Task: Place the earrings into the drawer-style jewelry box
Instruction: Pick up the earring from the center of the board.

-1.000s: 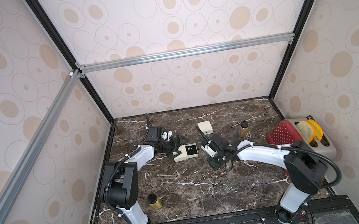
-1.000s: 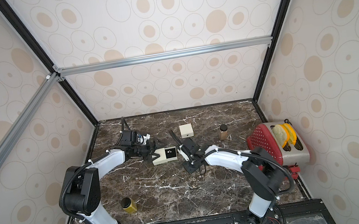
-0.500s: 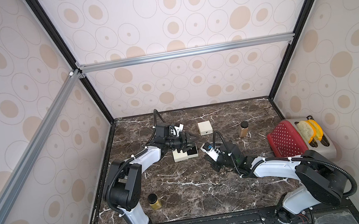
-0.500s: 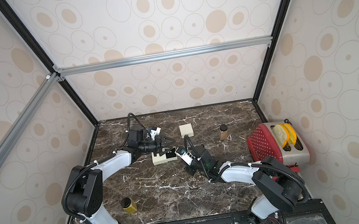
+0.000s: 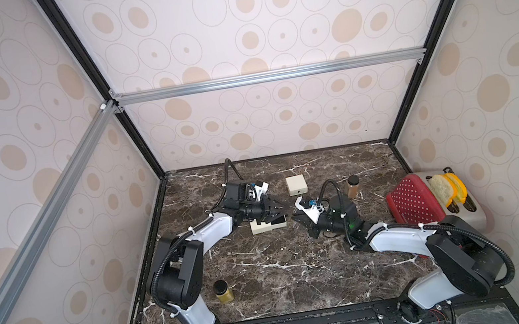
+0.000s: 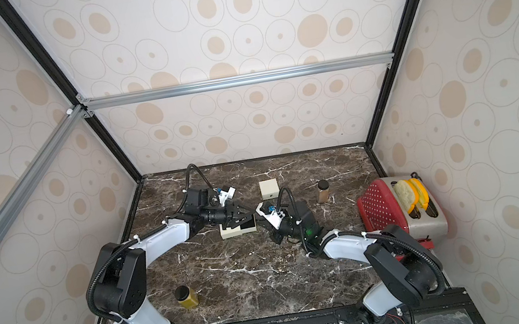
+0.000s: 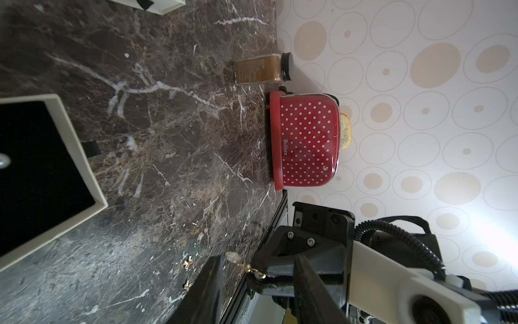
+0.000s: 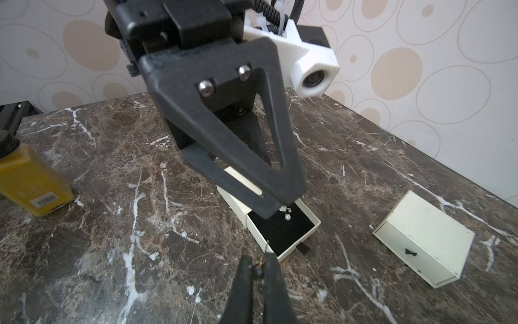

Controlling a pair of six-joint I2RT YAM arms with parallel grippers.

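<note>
The cream jewelry box (image 5: 269,225) (image 6: 238,230) has its black-lined drawer (image 8: 283,232) pulled open, and a pearl earring (image 8: 287,216) lies in it. My right gripper (image 8: 259,259) (image 5: 295,217) is shut on a gold earring with a clear stone (image 7: 232,255), just right of the drawer. My left gripper (image 7: 259,258) (image 5: 280,206) hangs over the drawer's edge. Its fingers (image 7: 208,289) stand apart on either side of that earring without pinching it. Two small gold earrings (image 7: 187,262) lie on the marble nearby.
A second, closed cream box (image 5: 296,185) (image 8: 426,238) sits behind. A brown spice jar (image 5: 352,187) and a red polka-dot toaster (image 5: 431,201) stand at the right. A yellow jar (image 5: 223,292) stands front left. Walls enclose the marble table.
My left gripper moved right from beside the box to over the drawer, and its jaws narrowed. My right arm dropped lower, bringing its shut gripper and earring between the left fingers.
</note>
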